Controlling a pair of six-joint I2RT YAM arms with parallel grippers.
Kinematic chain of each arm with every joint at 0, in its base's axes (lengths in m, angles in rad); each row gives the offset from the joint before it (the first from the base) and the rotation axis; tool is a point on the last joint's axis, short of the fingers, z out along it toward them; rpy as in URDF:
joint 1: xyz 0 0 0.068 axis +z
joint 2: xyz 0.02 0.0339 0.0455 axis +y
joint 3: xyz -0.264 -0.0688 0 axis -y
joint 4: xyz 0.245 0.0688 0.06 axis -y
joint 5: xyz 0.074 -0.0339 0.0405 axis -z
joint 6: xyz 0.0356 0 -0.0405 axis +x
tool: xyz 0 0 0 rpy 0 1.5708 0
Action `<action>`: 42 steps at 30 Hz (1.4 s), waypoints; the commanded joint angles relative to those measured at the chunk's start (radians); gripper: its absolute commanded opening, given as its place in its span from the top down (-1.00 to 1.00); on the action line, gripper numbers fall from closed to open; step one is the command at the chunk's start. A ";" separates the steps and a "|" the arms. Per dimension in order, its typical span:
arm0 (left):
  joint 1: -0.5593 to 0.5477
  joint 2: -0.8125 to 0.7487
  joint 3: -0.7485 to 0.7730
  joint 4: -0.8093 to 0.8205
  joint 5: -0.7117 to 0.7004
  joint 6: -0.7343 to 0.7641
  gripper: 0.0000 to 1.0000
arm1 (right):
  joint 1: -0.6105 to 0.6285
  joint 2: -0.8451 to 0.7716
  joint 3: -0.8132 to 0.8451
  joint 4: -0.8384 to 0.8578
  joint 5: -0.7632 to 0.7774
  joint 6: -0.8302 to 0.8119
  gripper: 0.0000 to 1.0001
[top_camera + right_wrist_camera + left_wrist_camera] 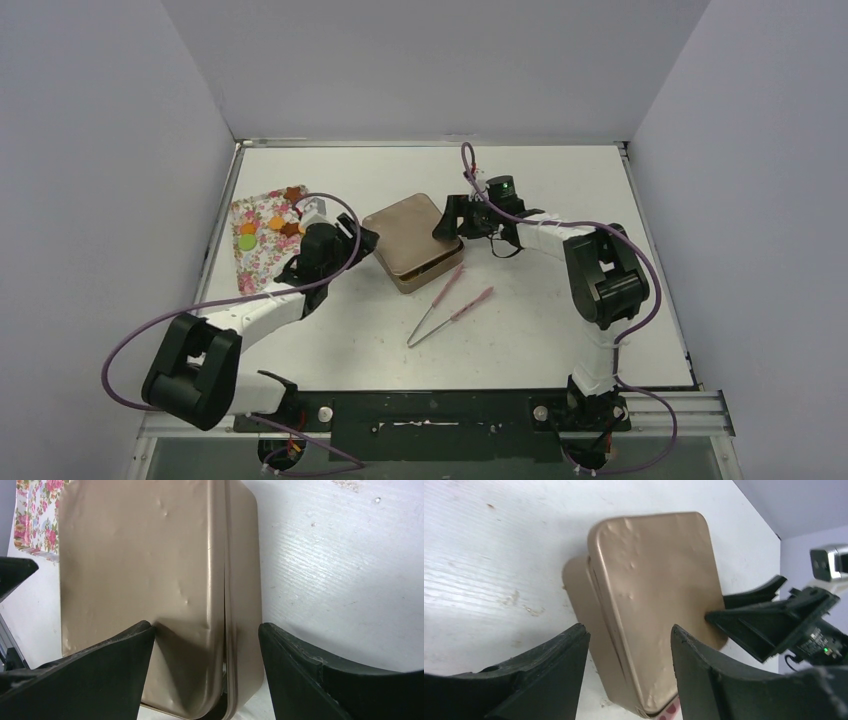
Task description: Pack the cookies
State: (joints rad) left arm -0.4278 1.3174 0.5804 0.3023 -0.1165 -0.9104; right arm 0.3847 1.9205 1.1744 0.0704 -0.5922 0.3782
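Straddling the gold tin (408, 240) at the table's (560, 330) centre, both tools stand with jaws apart and hold nothing. The left tool (629, 632) faces the tin's left side. The right tool (205, 627) brackets the lid's edge at the tin's upper right, and one finger (125, 650) seems to touch the lid top. The lid is on, sitting slightly off the base. The cookies (272, 224) lie on a floral sheet (255, 268) at upper left, just beyond the left tool, so the left arm is nearer. Pink tongs (447, 305) lie below the tin, their joined end toward lower left.
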 commanded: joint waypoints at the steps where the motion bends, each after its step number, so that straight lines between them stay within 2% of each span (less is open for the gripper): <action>1: 0.044 0.045 0.042 0.043 -0.014 -0.010 -0.17 | -0.008 -0.038 -0.012 0.049 -0.006 -0.010 -0.53; 4: 0.050 0.095 0.063 0.067 0.025 -0.015 -0.16 | -0.008 -0.043 -0.012 0.049 -0.003 -0.010 -0.54; 8: 0.046 0.137 0.060 0.107 0.075 -0.033 0.01 | -0.008 -0.044 -0.015 0.051 -0.006 -0.011 -0.54; 11: 0.039 0.144 0.057 0.115 0.090 -0.038 0.06 | -0.006 -0.046 -0.013 0.051 -0.009 -0.013 -0.54; 32: 0.014 0.226 0.125 0.148 0.116 -0.033 0.02 | 0.056 -0.114 -0.018 -0.002 -0.040 -0.141 -0.54; 42: 0.023 0.211 0.098 0.170 0.140 -0.005 0.21 | 0.080 -0.184 -0.055 0.013 -0.030 -0.164 -0.54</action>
State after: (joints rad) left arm -0.4030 1.5452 0.6582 0.3931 -0.0250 -0.9241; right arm 0.4377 1.8198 1.1187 0.0216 -0.5861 0.2363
